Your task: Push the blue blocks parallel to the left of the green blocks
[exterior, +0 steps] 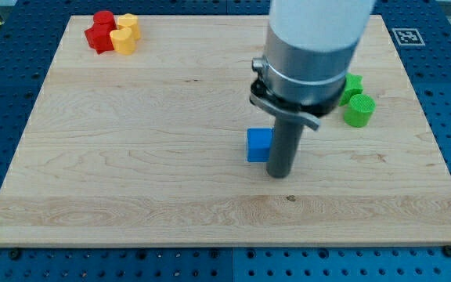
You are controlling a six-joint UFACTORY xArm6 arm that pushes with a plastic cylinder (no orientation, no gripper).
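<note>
A blue cube [257, 146] lies a little right of the board's middle. My tip [279, 175] stands right against the cube's right side, slightly below it. Two green blocks lie at the view's right: a green cylinder [359, 110] and, just above it, another green block [351, 85] partly hidden by the arm. Only one blue block shows; the arm's wide body hides the area above the cube.
Two red blocks [100, 32] and two yellow blocks [124, 34] are bunched at the view's top left corner of the wooden board [131, 157]. The board rests on a blue perforated table. A marker tag [406, 36] lies off the top right corner.
</note>
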